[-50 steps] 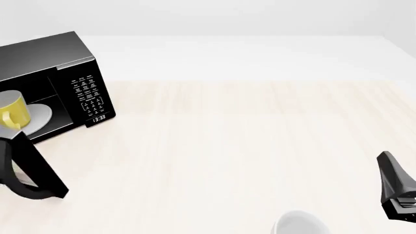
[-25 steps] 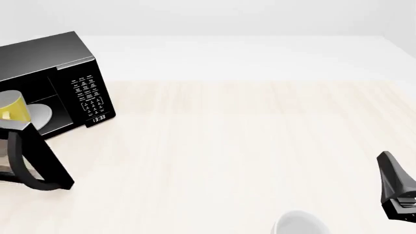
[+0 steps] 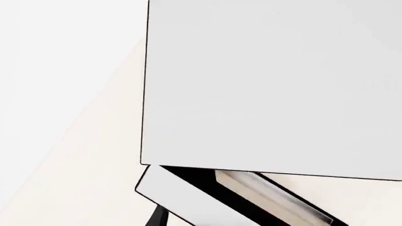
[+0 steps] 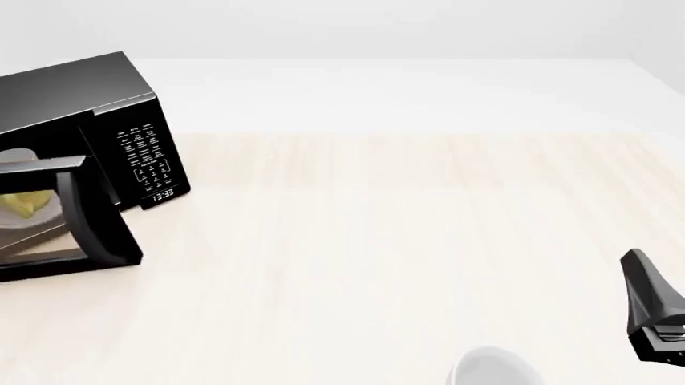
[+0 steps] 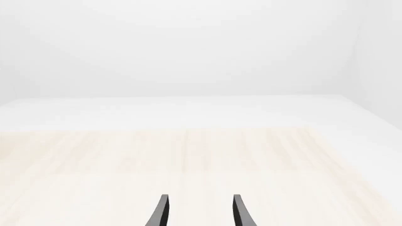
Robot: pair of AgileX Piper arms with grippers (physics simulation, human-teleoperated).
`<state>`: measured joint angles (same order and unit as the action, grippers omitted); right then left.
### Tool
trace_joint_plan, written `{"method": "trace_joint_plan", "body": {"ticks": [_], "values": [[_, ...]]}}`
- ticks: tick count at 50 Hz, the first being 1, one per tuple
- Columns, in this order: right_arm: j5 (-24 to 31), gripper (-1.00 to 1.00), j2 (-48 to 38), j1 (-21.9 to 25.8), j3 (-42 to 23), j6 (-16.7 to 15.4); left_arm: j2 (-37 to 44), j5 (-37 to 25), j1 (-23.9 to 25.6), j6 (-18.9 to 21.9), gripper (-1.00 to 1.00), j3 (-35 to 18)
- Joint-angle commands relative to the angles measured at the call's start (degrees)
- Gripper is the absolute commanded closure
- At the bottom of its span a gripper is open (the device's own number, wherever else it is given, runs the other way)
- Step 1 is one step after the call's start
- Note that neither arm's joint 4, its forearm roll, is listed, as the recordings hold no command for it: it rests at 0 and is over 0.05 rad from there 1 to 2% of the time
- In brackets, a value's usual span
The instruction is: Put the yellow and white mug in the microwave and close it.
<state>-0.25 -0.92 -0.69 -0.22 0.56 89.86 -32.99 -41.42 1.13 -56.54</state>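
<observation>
Right gripper shows as two thin black fingers with a clear gap between them, so it is spread apart and holds nothing. It points out over the bare pale wood desk. In the front view this gripper sits low at the right edge, well apart from the microwave.

Left gripper shows only a black finger at the bottom edge of its wrist view, so I cannot tell if it is spread or clenched. Its wrist view is almost filled by a big flat pale grey panel with a thin dark edge. I cannot tell for sure what this panel is. Below it is a dark frame with a tan strip inside.

On the far left of the desk stands the microwave, black, with white buttons and a clock. Its door is partly swung in, not fully shut. The yellow and white mug is inside the microwave, seen dimly through the door glass.

A white rounded vessel peeks up at the bottom edge, near the right gripper.
</observation>
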Motion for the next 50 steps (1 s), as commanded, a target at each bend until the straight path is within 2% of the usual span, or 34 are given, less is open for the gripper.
{"method": "trace_joint_plan", "body": {"ticks": [1, 6, 32, 40, 44, 50], "values": [[0.0, -1.0, 0.0, 0.0, 0.0, 0.0, -0.3, -0.5, 5.4, 0.2, -1.0, -1.7], [0.0, -1.0, 0.0, 0.0, 0.0, 0.0, 0.6, -1.4, 6.9, -1.9, -1.0, -2.8], [0.0, -1.0, 0.0, 0.0, 0.0, 0.0, 2.1, -0.5, 9.9, -6.9, -1.0, -7.0], [0.0, -1.0, 0.0, 0.0, 0.0, 0.0, 2.7, -0.4, 9.4, -7.5, -1.0, -7.5], [0.0, -1.0, 0.0, 0.0, 0.0, 0.0, 3.4, -1.0, 9.8, -9.4, -1.0, -8.5], [0.0, -1.0, 0.0, 0.0, 0.0, 0.0, 3.1, -0.6, 7.1, -10.2, -1.0, -8.9]]}}
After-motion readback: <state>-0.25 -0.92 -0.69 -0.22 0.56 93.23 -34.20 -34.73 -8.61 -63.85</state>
